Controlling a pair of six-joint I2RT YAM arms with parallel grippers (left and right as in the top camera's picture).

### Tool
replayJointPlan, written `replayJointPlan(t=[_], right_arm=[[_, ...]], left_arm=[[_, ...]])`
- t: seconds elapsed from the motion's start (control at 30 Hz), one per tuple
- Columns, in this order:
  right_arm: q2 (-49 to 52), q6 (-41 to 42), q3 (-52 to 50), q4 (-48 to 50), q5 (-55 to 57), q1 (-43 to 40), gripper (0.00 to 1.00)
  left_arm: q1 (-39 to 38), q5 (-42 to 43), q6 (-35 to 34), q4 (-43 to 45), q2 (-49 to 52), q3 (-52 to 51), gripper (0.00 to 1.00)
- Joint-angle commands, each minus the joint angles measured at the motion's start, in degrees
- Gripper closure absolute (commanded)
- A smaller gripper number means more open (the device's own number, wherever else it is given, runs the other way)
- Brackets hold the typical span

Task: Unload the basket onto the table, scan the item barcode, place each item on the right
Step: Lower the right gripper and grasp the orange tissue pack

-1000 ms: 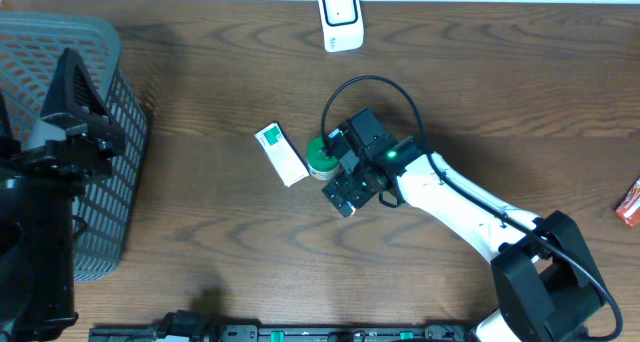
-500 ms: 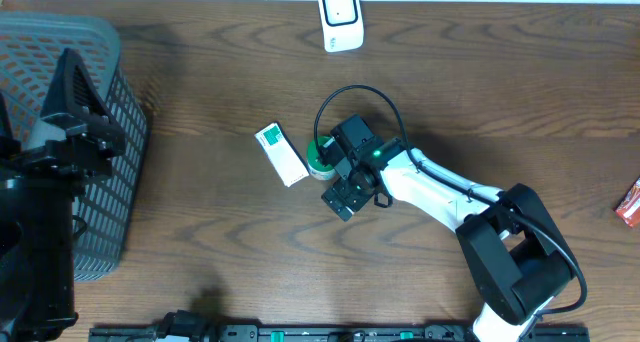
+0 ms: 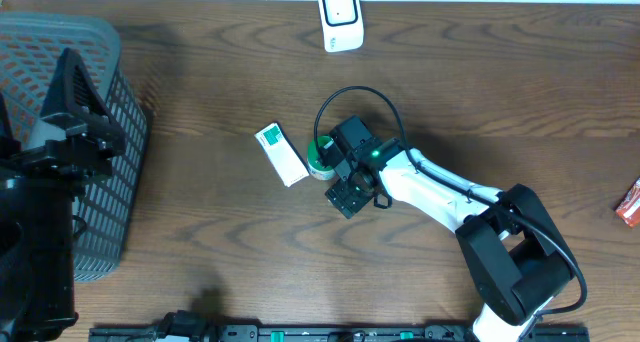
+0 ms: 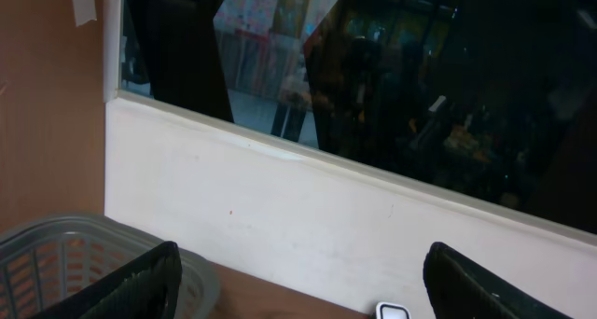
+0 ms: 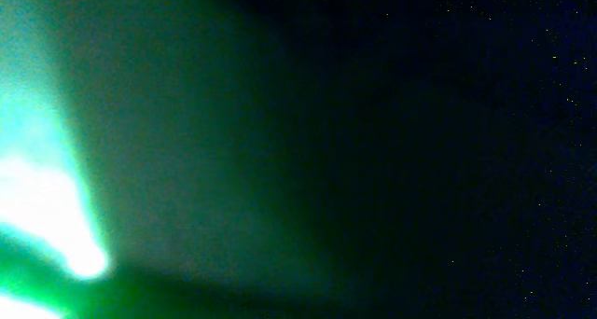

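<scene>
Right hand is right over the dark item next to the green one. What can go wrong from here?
1. The dark item sits almost against the green one, so the right hand may knock or catch the green one when gripping.
2. The right wrist view is only a green blur, so finger placement cannot be checked. An off-centre grip may slip.
3. No barcode is visible, so it may face away from the scanner at the far edge.

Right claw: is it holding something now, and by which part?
It cannot be told. The right claw is at the dark item beside the green round one, but its fingertips are hidden.
</scene>
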Motion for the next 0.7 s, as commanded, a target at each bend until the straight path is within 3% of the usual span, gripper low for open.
replayJointPlan(t=[0.0,0.23,0.33,0.47,0.67], right_arm=[[0.85,6.97,1.14,-2.36,0.87,0.48,0.27],[0.85,16.06,9.05,-13.33,0.87,0.44,0.35],[0.85,20.00,13.70,-19.10,0.85,0.46,0.42],[0.85,22.32,18.78,-25.44,0.85,0.46,0.43],[0.85,23.96,23.39,-31.34,0.85,-0.15,0.34]], left_arm=[[0.15,-0.31,-0.72,0.20,-0.17,-0.02,0.17],[0.15,-0.31,-0.72,0.20,-0.17,-0.02,0.17],[0.15,-0.31,-0.70,0.20,-0.17,-0.02,0.17],[0.15,-0.31,-0.72,0.20,-0.17,-0.02,0.17],[0.15,-0.31,-0.70,0.20,-0.17,-0.02,0.17]])
